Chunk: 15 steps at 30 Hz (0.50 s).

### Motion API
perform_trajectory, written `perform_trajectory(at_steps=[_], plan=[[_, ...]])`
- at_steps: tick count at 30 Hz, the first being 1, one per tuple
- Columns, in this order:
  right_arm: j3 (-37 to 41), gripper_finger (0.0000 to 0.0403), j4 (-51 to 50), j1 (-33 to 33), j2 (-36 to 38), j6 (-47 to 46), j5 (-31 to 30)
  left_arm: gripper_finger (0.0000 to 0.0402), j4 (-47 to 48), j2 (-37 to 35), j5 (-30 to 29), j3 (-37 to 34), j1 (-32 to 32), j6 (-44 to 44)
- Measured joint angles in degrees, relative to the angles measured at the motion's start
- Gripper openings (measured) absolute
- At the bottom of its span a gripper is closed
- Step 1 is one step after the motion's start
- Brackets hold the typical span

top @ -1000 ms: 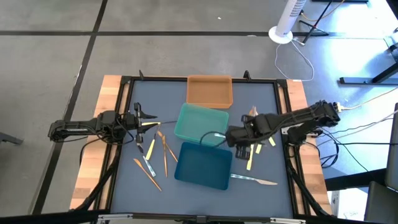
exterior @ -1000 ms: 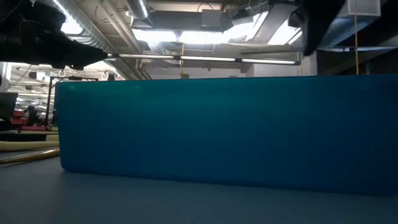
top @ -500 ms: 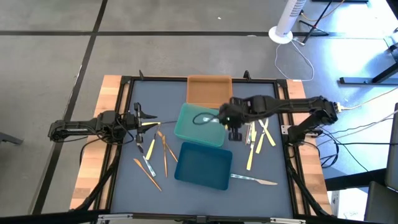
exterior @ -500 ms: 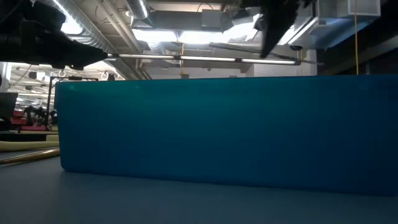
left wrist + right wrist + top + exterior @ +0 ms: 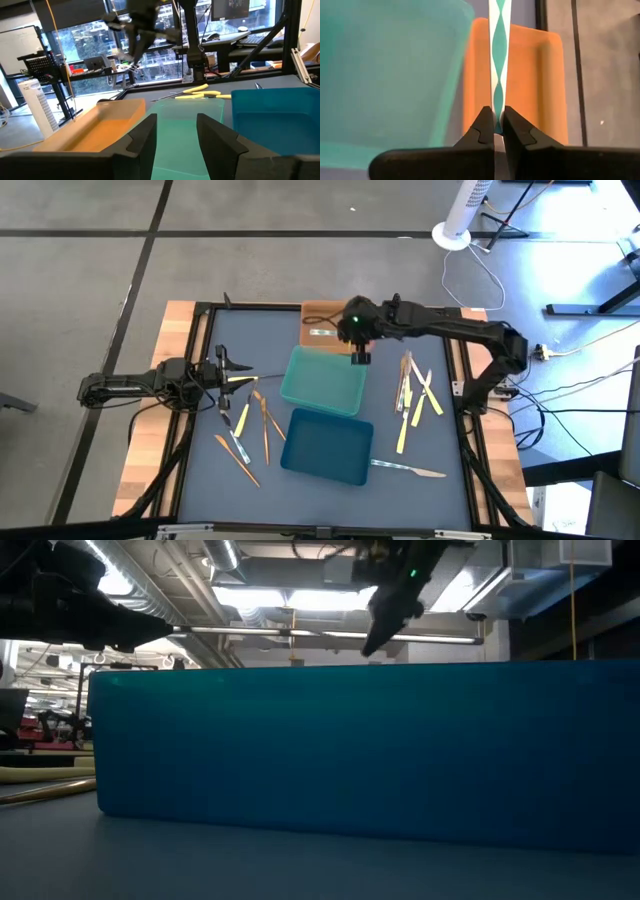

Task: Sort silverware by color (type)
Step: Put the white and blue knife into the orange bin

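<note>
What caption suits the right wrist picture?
Right tool pinches a slim white-and-teal patterned utensil above the rectangular orange tray.

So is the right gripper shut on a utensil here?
Shut. In the right wrist view the right gripper pinches a pale utensil between closed fingers, above the orange tray.
</note>
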State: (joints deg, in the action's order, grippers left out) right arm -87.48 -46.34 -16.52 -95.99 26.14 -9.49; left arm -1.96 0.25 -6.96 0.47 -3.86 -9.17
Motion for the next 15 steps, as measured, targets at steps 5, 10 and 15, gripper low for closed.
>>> perform_trajectory(at_steps=[5,10,15], plan=[[0.00,0.0005,4.02,-4.17,-4.44,5.45,0.06,0.0133,0.01,0.00,0.00,-0.02,0.02,0.00],[0.00,0.0005,8.31,-8.10,-8.24,9.45,3.31,0.0133,0.00,0.00,0.02,-0.02,0.00,0.00],[0.00,0.0005,10.53,-11.42,-11.07,10.14,8.32,0.0133,0.01,0.00,0.00,-0.02,0.02,0.00]])
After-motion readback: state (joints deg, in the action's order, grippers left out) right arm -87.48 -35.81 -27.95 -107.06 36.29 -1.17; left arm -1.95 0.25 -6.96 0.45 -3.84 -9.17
